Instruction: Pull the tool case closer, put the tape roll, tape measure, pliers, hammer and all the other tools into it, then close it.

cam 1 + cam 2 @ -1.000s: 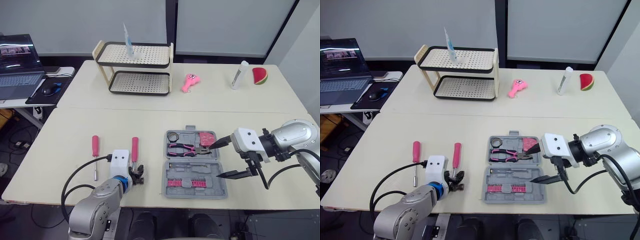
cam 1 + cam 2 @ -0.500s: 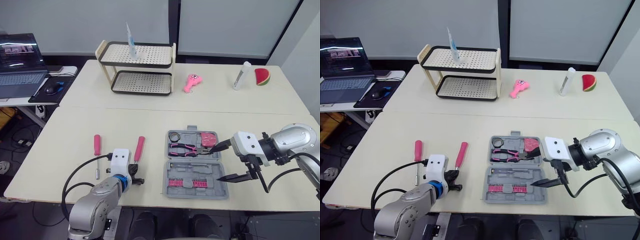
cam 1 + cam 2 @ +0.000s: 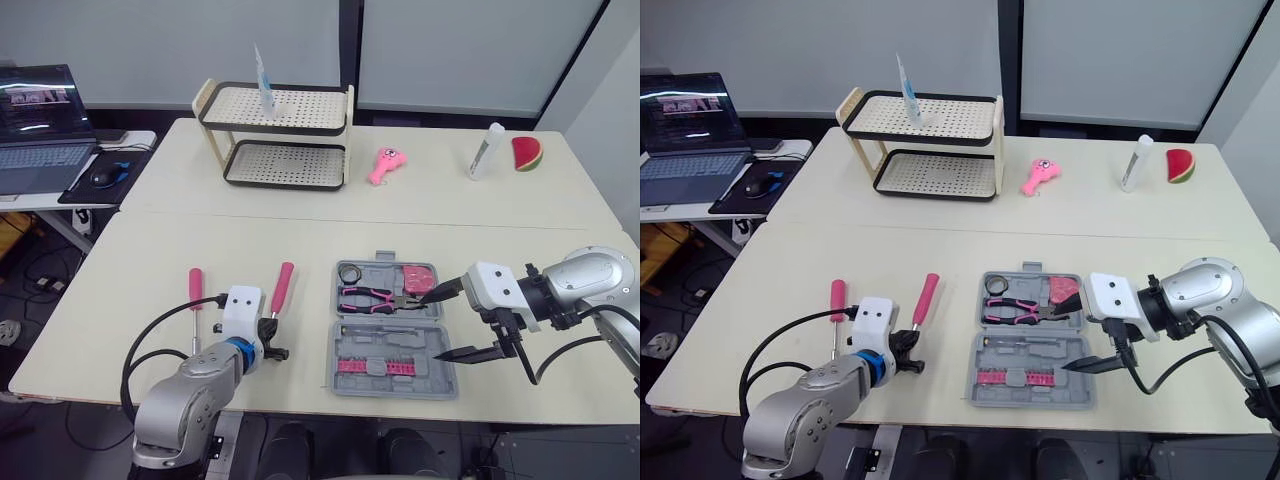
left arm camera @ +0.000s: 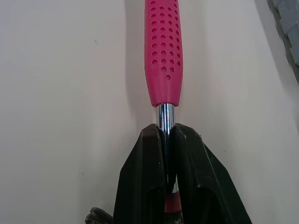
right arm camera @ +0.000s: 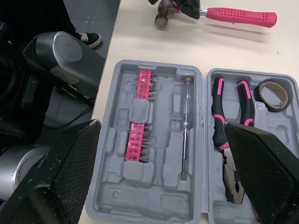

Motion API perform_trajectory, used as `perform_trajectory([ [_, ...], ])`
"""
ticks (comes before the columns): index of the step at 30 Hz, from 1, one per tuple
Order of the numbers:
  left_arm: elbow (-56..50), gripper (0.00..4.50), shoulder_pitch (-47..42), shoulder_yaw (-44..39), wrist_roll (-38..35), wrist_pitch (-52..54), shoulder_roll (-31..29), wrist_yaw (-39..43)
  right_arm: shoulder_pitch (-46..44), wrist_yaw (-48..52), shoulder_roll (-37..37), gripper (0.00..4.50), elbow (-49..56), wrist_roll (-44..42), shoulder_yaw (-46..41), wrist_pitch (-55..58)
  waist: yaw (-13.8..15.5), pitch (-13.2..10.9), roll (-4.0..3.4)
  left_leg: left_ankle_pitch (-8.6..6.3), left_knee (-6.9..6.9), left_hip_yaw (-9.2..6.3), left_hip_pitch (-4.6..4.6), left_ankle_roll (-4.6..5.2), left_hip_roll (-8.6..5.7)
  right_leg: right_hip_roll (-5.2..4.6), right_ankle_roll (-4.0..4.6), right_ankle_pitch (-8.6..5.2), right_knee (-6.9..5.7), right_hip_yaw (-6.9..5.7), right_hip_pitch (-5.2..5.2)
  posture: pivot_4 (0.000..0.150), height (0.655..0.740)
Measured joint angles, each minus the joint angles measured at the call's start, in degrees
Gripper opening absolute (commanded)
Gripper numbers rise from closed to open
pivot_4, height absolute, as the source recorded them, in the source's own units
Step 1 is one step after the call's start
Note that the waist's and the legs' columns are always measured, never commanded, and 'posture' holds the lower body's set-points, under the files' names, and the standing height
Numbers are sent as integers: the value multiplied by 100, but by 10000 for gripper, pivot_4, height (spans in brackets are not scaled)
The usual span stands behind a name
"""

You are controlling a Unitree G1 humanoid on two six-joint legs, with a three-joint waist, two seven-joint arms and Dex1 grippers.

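I'm clamping one hammer (image 3: 283, 285) in my left gripper (image 4: 167, 133); right gripper (image 3: 430, 327) hanging spread at tool case (image 5: 154, 196) edge. One screwdriver (image 3: 196, 290) lying near hammer; one pliers (image 3: 375, 297), one tape roll (image 3: 349, 273) sitting inside.

My left gripper (image 4: 167, 128) is low, its fingers pinched tight on the hammer (image 4: 163, 51) shaft. My right gripper (image 3: 430, 326) hangs with fingers spread wide, its arm reaching in from the right.
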State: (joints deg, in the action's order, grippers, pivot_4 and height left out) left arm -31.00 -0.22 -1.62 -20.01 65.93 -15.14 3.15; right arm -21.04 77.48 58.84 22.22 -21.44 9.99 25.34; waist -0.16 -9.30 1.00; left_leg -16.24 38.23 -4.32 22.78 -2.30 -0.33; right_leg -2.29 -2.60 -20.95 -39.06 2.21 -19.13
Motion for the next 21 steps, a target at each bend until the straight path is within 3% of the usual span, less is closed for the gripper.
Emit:
perform_trajectory([
  [19,408,471,-185,12,248,-43,432,-89,-36,-156,-3,45000,3,1,0,33,7,0,0,0,3,0,0,0,-1,0,0,0,0,-1,1,1500,7290],
  [21,410,7657,-184,-28,239,-46,474,-72,-40,-160,-2,45000,3,0,0,40,7,0,1,0,4,0,0,0,-1,0,0,0,0,-1,1,1500,7290],
])
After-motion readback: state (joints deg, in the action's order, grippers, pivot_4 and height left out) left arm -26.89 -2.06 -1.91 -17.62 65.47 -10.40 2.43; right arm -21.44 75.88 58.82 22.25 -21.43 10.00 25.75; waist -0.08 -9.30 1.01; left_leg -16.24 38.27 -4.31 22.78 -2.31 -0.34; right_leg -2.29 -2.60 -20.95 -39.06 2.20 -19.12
